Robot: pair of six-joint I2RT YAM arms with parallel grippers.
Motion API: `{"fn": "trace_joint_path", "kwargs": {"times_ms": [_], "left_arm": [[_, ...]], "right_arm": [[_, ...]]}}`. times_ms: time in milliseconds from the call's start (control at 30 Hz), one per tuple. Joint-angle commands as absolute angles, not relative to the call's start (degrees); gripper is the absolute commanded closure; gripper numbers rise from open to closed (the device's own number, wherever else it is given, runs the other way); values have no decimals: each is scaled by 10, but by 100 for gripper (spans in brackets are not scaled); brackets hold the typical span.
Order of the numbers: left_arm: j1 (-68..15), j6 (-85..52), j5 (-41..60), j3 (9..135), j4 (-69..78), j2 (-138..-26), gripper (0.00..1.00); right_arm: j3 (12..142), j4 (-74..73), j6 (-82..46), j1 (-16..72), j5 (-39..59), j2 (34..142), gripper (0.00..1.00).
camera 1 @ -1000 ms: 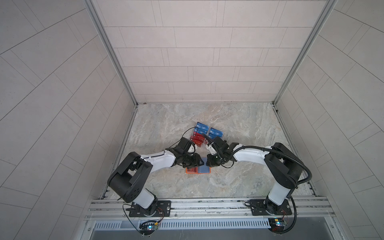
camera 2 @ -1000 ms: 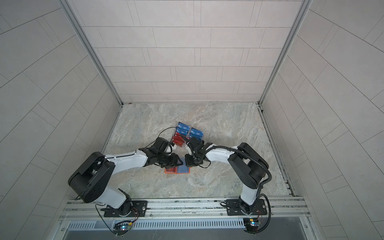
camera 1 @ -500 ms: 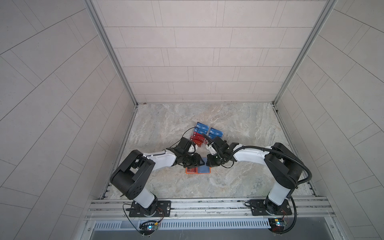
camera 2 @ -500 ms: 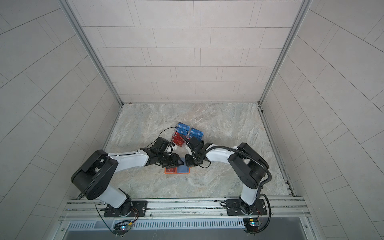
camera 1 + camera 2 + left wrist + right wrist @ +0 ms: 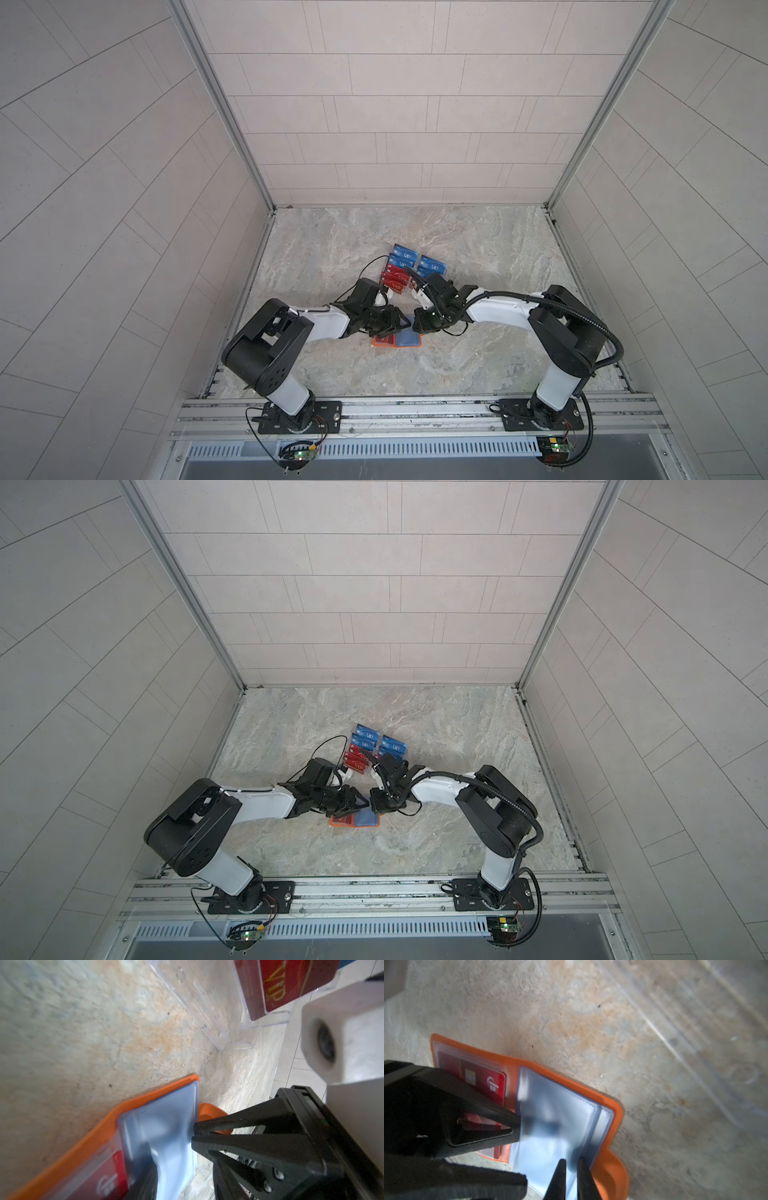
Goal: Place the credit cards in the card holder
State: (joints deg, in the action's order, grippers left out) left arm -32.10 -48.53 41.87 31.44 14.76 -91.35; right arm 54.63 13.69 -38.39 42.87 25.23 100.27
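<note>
Lying open and flat on the marble tabletop: orange card holder, front of centre in both top views, directly under the two grippers.

Left page: red card already seated in its pocket, chip and logo visible. Right page: stack of clear sleeves, snap tab curling up at the outer edge.

Left gripper: fingers spread to about a card's width. No card spans from tip to tip, and the fingers reach over the right page.

Right gripper: fingers almost pressed together, pinching the outer edge of one clear sleeve. The left wrist view shows the two tips nipped on that edge, just beside the tab.

Behind the holder, near but apart: clear acrylic racks holding the remaining credit cards, blue cards at the back and red cards in front. The nearest red card reads "VIP" in gold.
</note>
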Motion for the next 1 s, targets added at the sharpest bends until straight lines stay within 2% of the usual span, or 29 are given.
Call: {"fn": "trace_joint_path", "kwargs": {"times_ms": [0,367,967], "left_arm": [[-319,-523,419,284,196,-923,52],[-319,-600,415,221,323,-920,52],[-317,-616,437,207,399,-941,56]], "right_arm": [[545,142,-387,430,241,1017,85],[544,140,-390,431,241,1018,85],[546,146,-390,434,243,1016,85]]}}
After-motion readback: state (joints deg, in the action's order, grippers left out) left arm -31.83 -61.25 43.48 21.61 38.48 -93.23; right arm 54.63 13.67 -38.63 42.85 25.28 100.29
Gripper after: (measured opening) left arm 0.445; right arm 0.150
